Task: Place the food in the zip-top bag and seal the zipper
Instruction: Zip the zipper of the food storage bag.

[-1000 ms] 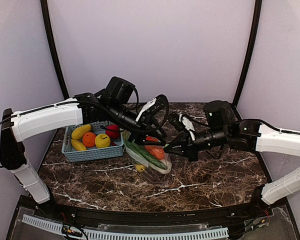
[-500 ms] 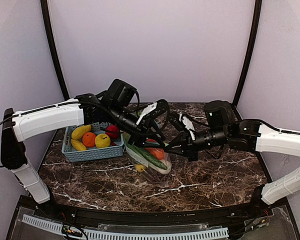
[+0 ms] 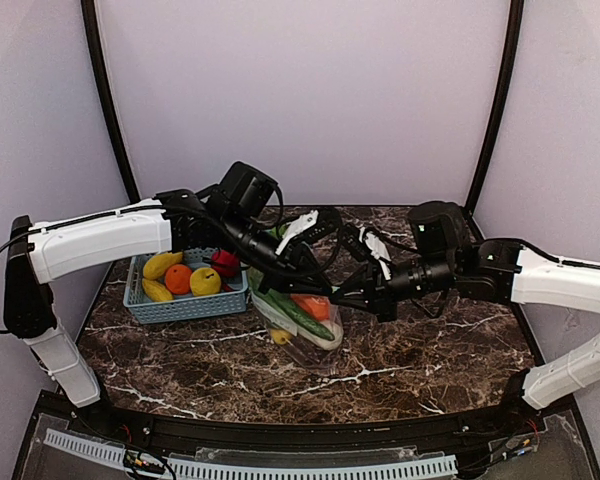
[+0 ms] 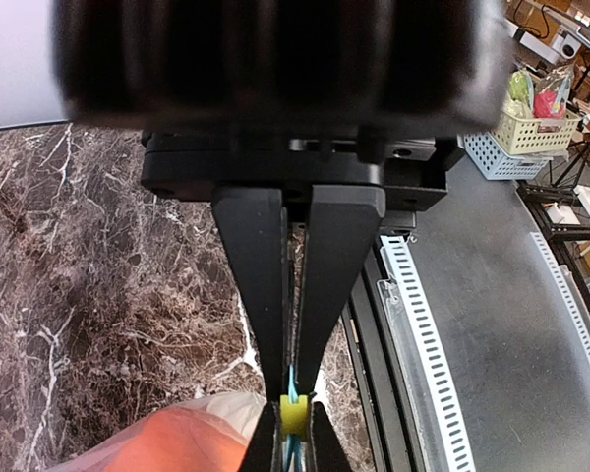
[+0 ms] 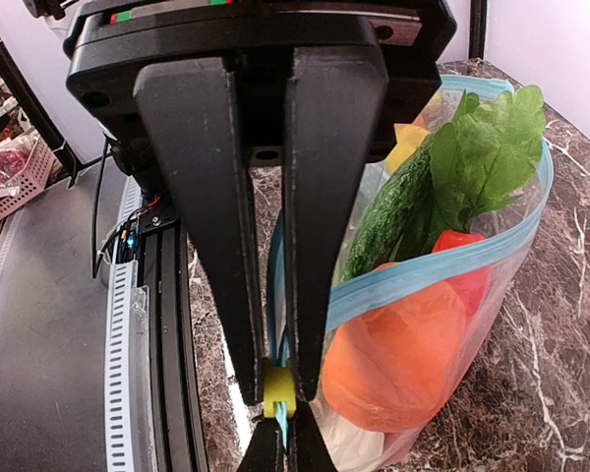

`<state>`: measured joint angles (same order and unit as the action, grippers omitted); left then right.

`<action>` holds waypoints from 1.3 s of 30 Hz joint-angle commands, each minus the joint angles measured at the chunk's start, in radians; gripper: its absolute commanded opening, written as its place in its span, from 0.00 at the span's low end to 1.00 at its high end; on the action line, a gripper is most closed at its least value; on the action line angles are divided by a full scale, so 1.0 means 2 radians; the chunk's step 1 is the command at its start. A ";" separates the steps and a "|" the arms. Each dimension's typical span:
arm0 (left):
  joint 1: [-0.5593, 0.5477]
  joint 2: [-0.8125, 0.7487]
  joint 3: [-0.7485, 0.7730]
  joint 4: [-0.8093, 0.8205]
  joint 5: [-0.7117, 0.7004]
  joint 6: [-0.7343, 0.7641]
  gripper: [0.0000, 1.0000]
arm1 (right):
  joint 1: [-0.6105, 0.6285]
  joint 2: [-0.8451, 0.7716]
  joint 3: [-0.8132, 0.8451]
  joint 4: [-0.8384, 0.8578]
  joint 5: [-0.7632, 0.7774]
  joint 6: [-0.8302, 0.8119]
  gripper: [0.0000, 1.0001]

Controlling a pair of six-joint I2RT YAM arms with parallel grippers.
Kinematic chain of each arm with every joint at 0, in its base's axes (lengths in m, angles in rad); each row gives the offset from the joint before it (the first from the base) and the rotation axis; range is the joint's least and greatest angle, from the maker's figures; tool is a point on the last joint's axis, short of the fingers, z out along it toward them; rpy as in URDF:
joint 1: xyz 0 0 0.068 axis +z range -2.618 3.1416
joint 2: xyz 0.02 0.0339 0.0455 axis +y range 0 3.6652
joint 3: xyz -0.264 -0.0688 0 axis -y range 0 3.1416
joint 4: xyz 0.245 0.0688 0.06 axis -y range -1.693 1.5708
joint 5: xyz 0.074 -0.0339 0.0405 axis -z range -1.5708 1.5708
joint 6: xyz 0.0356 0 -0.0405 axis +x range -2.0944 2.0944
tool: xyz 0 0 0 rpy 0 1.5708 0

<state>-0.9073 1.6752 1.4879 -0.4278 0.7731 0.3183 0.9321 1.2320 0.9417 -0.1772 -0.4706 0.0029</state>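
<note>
The zip-top bag (image 3: 305,335) stands mid-table with food inside: an orange piece (image 5: 403,364), a red piece (image 5: 467,256), a green cucumber (image 5: 388,221) and leafy cabbage (image 5: 482,147). The zipper (image 5: 423,270) loops round the bag's mouth, which gapes on the far side. My right gripper (image 5: 280,379) is shut on the zipper at its near end, just above a yellow slider (image 5: 278,390). My left gripper (image 4: 293,393) comes in from the opposite side. It is shut on the same teal strip (image 4: 294,379), tip to tip with the right one. In the top view both grippers meet at the bag's top (image 3: 325,285).
A teal lattice basket (image 3: 180,310) at the left holds more food, yellow, orange and red pieces (image 3: 205,281). The table's near edge carries a black rail and a white slotted strip (image 4: 423,334). Bare marble (image 3: 430,350) lies to the right of the bag and in front of it.
My left gripper has shifted slightly at the bag's mouth and closed on the teal strip. The right gripper and the bag have held still.
</note>
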 commanded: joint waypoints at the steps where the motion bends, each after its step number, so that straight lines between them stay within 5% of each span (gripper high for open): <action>1: -0.002 0.004 0.007 -0.030 -0.010 0.010 0.01 | -0.002 -0.011 -0.002 0.036 0.008 0.011 0.00; 24: 0.000 -0.028 0.026 -0.078 -0.123 0.056 0.01 | -0.006 -0.061 -0.022 0.008 0.090 0.023 0.00; 39: 0.022 -0.039 0.018 -0.083 -0.138 0.058 0.01 | -0.006 -0.064 -0.018 -0.004 0.116 0.024 0.00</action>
<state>-0.9203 1.6676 1.5364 -0.4519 0.5743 0.4210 0.9329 1.1564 0.9020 -0.1577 -0.2859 0.0399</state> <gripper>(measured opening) 0.051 0.005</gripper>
